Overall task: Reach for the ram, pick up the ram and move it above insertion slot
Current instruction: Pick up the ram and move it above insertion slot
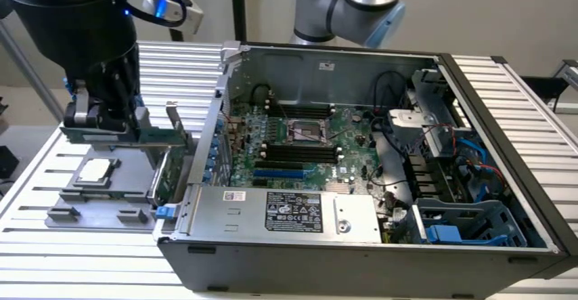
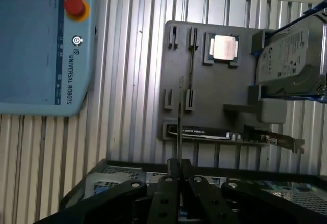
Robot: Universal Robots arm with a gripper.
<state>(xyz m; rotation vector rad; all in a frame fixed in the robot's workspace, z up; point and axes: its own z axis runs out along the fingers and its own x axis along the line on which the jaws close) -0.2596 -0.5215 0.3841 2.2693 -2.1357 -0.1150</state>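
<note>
One thin green ram stick (image 2: 180, 116) is hanging edge-on in the black gripper's (image 2: 179, 169) pinching jaws.
It is hovering above the grey parts tray (image 2: 214, 93); the narrow edge grip is risking a tilt or slip.

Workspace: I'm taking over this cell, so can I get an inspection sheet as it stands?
Surface: ribbed metal table.
Job's things: ram edge-on in the claw, above the grey fixture; open PC case beside the fixture.
Clutter: CPU, hard drive and card at the fixture.
Grippers: claw shut on the ram.
Cables: blue and black leads inside the case.
Surroundings: pendant on the table; another arm behind the case.
</note>
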